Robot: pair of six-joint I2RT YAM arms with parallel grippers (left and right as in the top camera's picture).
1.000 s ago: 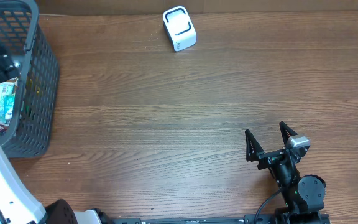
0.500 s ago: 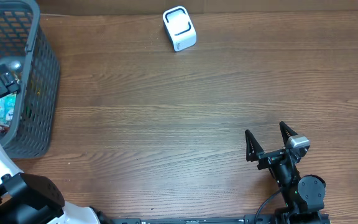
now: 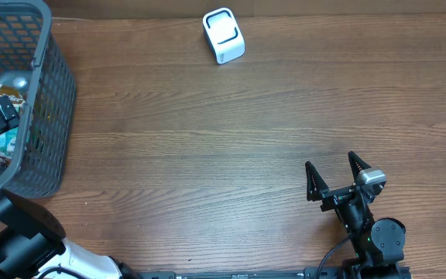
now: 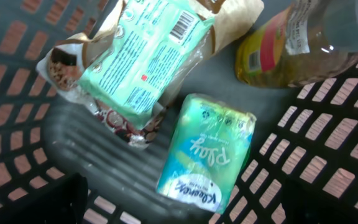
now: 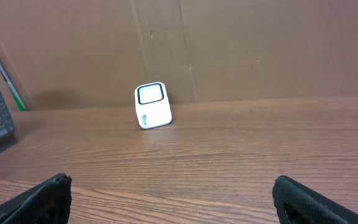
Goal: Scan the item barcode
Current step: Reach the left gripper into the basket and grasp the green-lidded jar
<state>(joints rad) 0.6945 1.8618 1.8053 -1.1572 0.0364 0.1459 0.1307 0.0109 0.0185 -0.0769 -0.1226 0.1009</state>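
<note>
We found the left gripper (image 4: 185, 208) hanging inside the grey basket (image 3: 49, 116), its fingers released and spread wide with nothing between them. Directly beneath it, on the basket floor, lay a tissue pack (image 4: 207, 152). Just beside that lay a mint-green packet (image 4: 148, 59) with its barcode facing up, and a bottle (image 4: 284, 46) rested against the basket wall. The white scanner (image 3: 223, 36) stood on the table (image 3: 207, 155), well apart from the basket. The right gripper (image 3: 331, 164) sat far from the basket, over bare wood, fingers likewise released and empty.
</note>
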